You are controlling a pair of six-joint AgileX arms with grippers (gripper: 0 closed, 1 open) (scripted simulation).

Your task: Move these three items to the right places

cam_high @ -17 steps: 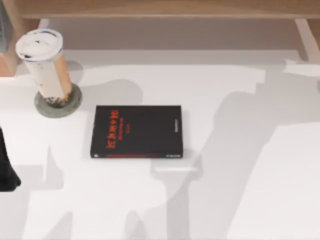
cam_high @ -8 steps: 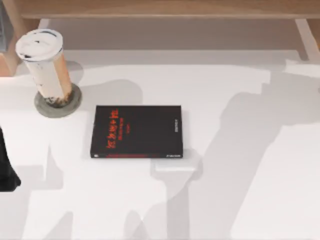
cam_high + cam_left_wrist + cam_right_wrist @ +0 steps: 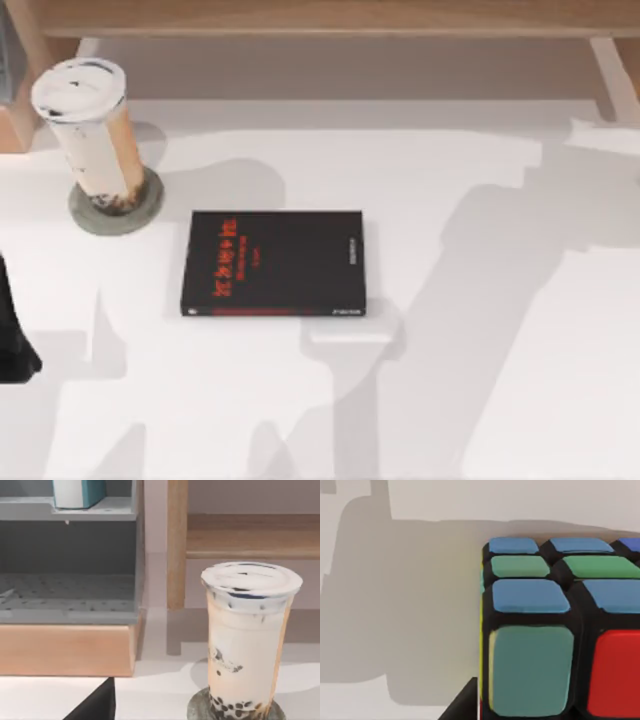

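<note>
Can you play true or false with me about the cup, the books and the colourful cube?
1. The drink cup stands on the grey coaster. True.
2. The black book lies open. False: it lies shut and flat on the white table.
3. The light-blue book is on top of the black book. False: it stands up on a grey shelf.
4. The puzzle cube has blue, green and red tiles. True.
5. The cup has no lid. False: a white lid covers it.

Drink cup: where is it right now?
Top view, far left: the drink cup stands upright on the grey coaster, up-left of the black book.
</note>
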